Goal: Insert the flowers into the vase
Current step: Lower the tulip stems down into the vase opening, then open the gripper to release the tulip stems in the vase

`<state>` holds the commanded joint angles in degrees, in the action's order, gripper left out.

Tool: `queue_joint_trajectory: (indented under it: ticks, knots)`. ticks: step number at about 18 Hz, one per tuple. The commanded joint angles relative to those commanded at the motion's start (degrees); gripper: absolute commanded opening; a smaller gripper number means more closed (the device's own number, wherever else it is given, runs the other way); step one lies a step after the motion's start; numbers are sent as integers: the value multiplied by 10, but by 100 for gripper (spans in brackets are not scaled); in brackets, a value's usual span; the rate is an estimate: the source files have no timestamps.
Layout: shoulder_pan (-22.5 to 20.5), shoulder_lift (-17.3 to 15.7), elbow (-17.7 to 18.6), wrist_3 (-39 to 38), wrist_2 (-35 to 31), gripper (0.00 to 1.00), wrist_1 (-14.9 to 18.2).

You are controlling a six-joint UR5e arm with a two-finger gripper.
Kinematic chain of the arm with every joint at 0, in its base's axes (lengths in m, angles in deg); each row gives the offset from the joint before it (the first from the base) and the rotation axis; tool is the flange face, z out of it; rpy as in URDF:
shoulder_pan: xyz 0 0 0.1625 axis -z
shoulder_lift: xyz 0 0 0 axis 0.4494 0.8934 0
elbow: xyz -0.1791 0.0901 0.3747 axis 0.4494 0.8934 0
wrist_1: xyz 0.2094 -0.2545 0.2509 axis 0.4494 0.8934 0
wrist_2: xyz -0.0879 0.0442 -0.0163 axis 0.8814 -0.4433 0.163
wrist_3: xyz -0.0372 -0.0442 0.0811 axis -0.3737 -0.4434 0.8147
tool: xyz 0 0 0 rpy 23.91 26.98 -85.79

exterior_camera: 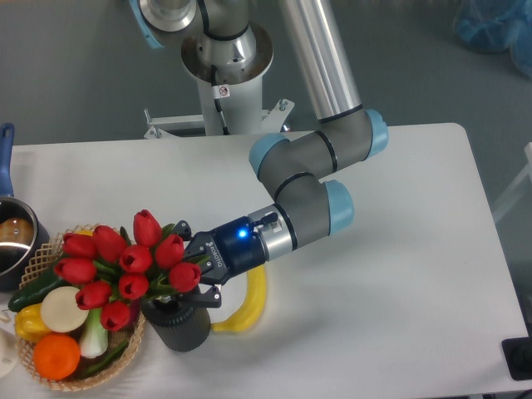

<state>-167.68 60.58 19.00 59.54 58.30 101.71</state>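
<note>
The flowers (125, 266) are a bunch of red tulips with green leaves, tilted to the left above the basket and the vase. My gripper (189, 266) comes in from the right and is shut on their stems, just above the vase's mouth. The vase (179, 322) is a short dark grey cylinder standing near the table's front edge, its mouth partly hidden by the gripper and leaves. The stem ends are hidden, so I cannot tell whether they are inside the vase.
A wicker basket (104, 372) with an orange, a yellow pepper and other vegetables sits left of the vase. A banana (249, 301) lies right of the vase under the arm. A blue-handled metal pot (12, 241) stands at the left edge.
</note>
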Motion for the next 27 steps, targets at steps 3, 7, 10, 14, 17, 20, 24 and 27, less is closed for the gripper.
queue_joint_trajectory:
  ticks: [3, 7, 10, 14, 17, 20, 24, 27]
  knots:
    - [-7, -2, 17, 14, 0, 34, 0]
    - [-15, -1, 30, 40, 0, 34, 0]
    - [-18, 1, 33, 45, 0, 34, 0]
    - [-18, 3, 33, 46, -1, 37, 0]
    - [-19, 5, 33, 46, -3, 37, 0]
    - [-18, 8, 33, 46, -4, 37, 0]
    - [-18, 11, 33, 55, -8, 44, 0]
    - [-18, 13, 33, 61, -7, 56, 0]
